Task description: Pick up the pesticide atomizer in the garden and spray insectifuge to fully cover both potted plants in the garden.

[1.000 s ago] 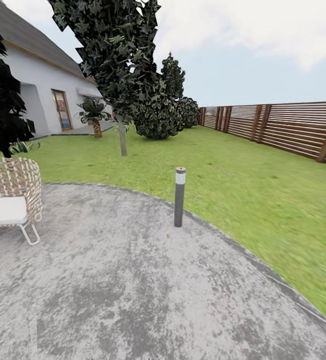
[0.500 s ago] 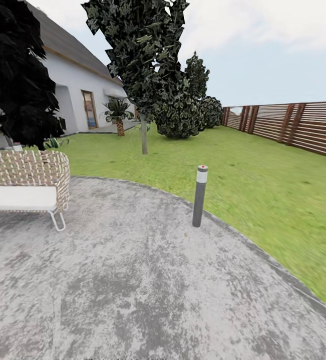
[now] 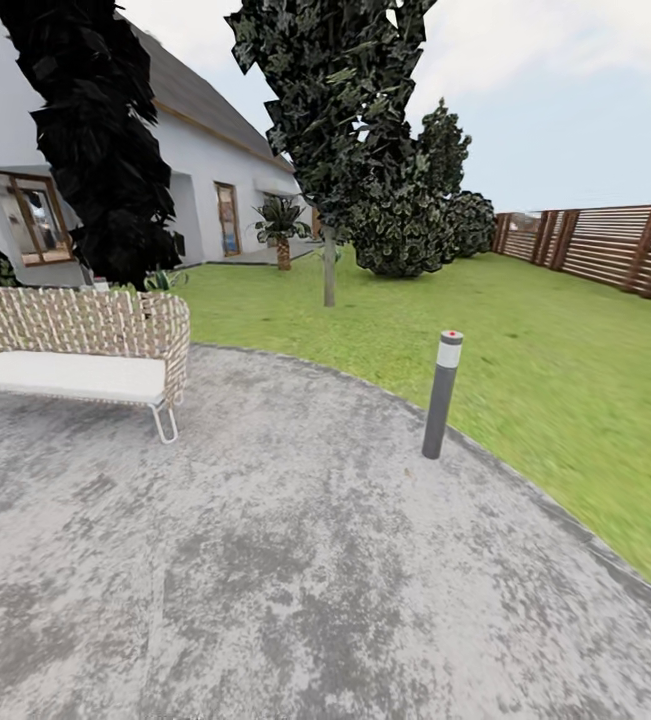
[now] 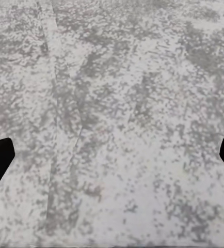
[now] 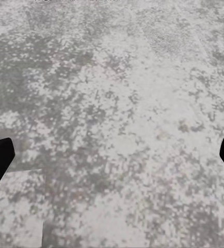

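Outdoors in the garden [image 3: 525, 330], both grippers, left [image 4: 112, 155] and right [image 5: 112, 157], hung spread wide over mottled grey paving [image 3: 295, 560], a red-capped lamp post [image 3: 441, 394] standing right, a wicker bench [image 3: 75, 345] left.

The garden [image 3: 525, 330] spreads as green lawn around a round, grey mottled paved area [image 3: 285, 560], with a brown slatted fence [image 3: 615, 245] along its far side.

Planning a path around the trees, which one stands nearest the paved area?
The slim-trunked tree on the lawn behind the lamp post; the palm stands back by the house.
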